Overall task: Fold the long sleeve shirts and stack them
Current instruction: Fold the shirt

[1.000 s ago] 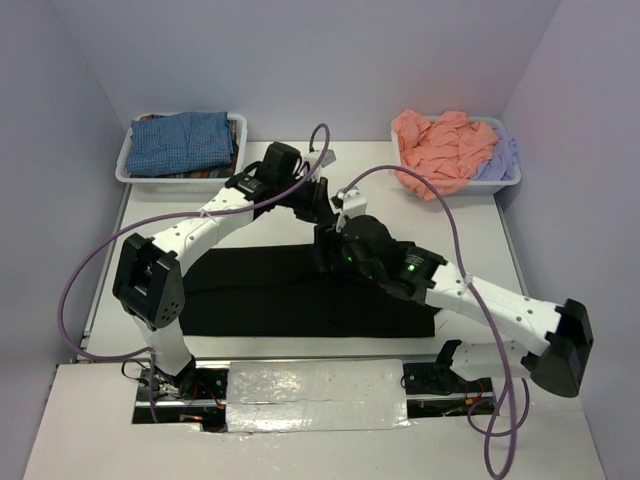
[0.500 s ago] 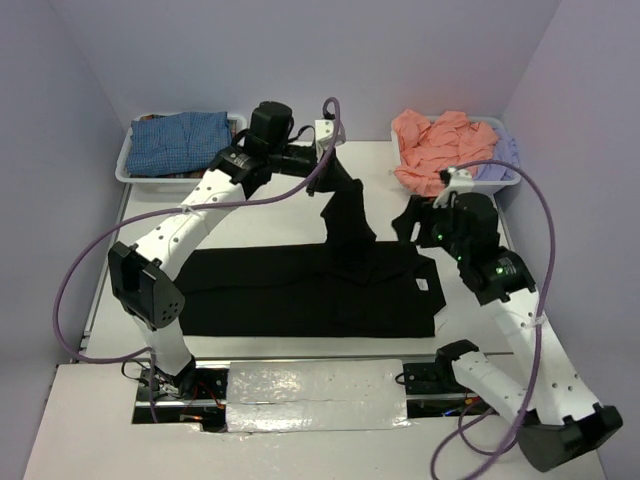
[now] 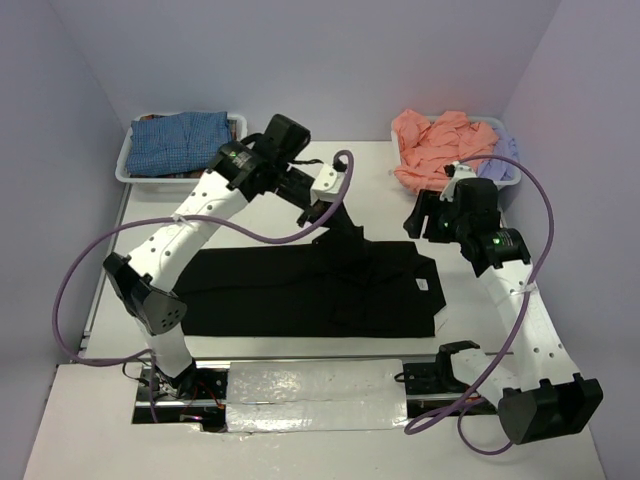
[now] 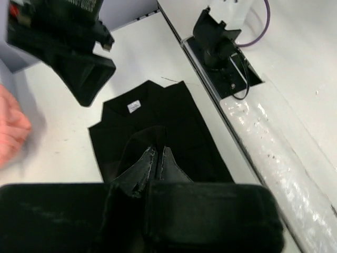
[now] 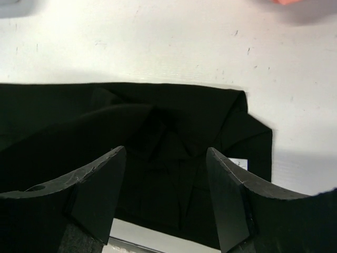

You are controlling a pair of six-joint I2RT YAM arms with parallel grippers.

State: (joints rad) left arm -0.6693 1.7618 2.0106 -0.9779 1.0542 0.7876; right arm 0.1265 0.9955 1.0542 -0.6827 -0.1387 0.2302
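The black long sleeve shirt lies spread flat across the table's middle, its white collar label at the right end. My left gripper is shut on a fold of this shirt near its back edge, and the cloth rises in a tall peak to the fingers. In the left wrist view the shirt lies flat below them. My right gripper hovers open just behind the collar, nothing between its fingers. The right wrist view looks down on the collar end.
A white bin at the back left holds a folded blue-checked shirt. At the back right a white bin holds a crumpled salmon-pink shirt and a pale lavender one. The arm bases stand at the near edge.
The right arm swung from over the shirt's middle out to the right and stands open. My left gripper lifted the black fold high.
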